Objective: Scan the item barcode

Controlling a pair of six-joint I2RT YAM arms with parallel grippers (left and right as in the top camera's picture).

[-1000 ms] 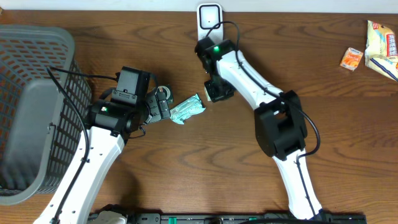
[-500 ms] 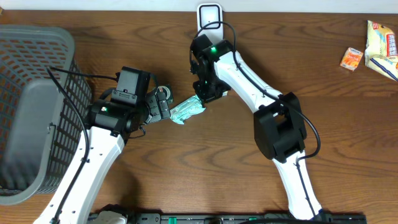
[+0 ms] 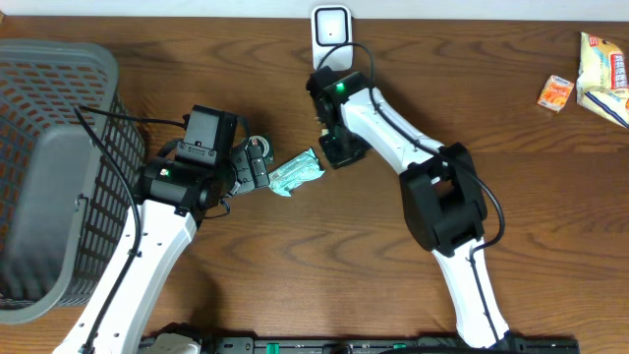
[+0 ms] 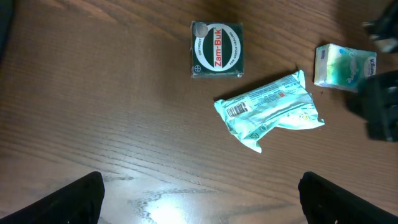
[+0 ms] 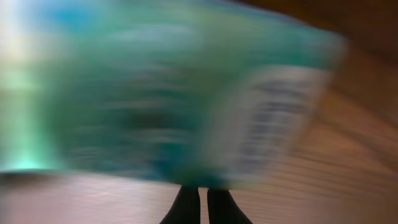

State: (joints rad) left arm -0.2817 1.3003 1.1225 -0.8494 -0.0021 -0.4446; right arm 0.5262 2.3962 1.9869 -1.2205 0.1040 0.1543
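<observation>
A green packet [image 3: 297, 172] lies on the wooden table between the two arms. In the left wrist view the packet [image 4: 268, 109] shows its barcode [image 4: 237, 111] face up. My left gripper [image 3: 257, 164] sits just left of it, and its jaws [image 4: 199, 186] stand wide open with only bare table between them. My right gripper [image 3: 339, 149] hovers at the packet's right end. In the right wrist view its fingers [image 5: 203, 202] are shut with nothing in them, and the blurred small teal-and-white box fills the frame just ahead. A white scanner [image 3: 332, 27] stands at the back edge.
A dark green Zam-Buk box [image 4: 216, 50] and a small teal-and-white box [image 4: 344, 65] lie close to the packet. A grey mesh basket [image 3: 49, 147] fills the left side. Snack packets [image 3: 601, 64] and a small orange pack [image 3: 555, 93] lie far right.
The right gripper swung left onto the packet's right end, then drew back to the right. The packet and the left arm have not visibly moved.
</observation>
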